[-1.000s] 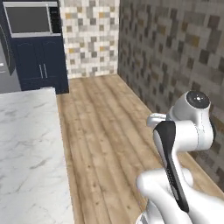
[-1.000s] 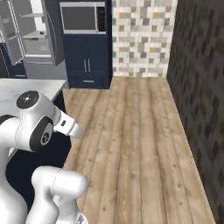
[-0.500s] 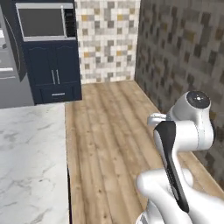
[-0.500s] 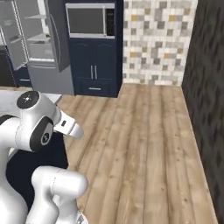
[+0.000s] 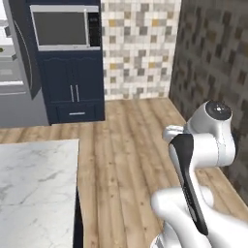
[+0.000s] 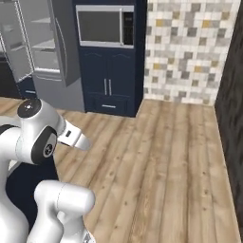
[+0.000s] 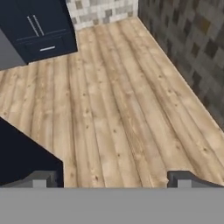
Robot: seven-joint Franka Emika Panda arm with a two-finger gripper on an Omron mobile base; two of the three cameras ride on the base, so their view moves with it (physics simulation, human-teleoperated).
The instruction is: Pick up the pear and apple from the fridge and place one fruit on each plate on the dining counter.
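Note:
The fridge (image 6: 45,52) stands at the upper left of the right base view, grey, with a door swung open onto white shelves; its grey side (image 5: 14,99) is at the left edge of the left base view. One corner of the dining counter (image 5: 34,189), white veined marble, fills the lower left there, and its navy base (image 7: 24,159) is in the hand view. My gripper (image 7: 113,179) is open over bare wooden floor, with nothing between its fingertips (image 7: 41,178). A small green fruit shows on the fridge shelf at the left edge of the left base view; the plates are out of view.
A navy cabinet with a built-in microwave (image 5: 60,29) stands beside the fridge. A mosaic tile wall (image 5: 138,48) closes the back and a dark stone wall (image 5: 213,58) runs along the right. Wooden floor (image 6: 161,161) stretches between the counter and the walls.
The whole picture has shifted: the camera has moved, so fridge and navy cabinet now sit further right and larger. The arm keeps the same pose, with the gripper still open.

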